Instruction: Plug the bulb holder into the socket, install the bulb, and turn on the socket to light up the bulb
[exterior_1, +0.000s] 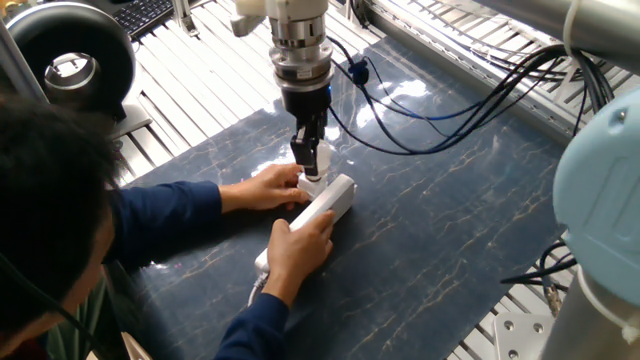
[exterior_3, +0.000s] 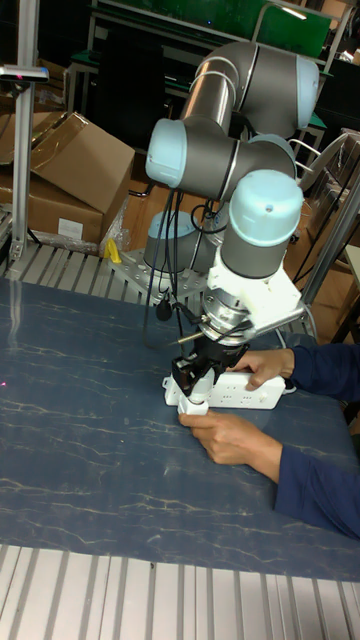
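Observation:
The socket (exterior_1: 328, 203) (exterior_3: 247, 392) lies on the dark blue mat, held by a person's right hand. My gripper (exterior_1: 310, 158) (exterior_3: 193, 385) points down at a slant over its far end, shut on a small white rounded piece that looks like the bulb (exterior_1: 304, 153). Directly under it a short white stub, apparently the bulb holder (exterior_1: 312, 184) (exterior_3: 193, 404), sits against the socket's side, near its far end. Whether the two white pieces touch cannot be told. The fingers and the hands hide the holder's opening.
The person's left hand (exterior_1: 268, 186) holds the holder, and the right hand (exterior_1: 298, 240) grips the socket's near half. Blue and black cables (exterior_1: 420, 110) hang from the wrist across the mat. A black round fixture (exterior_1: 70, 60) stands at the back left.

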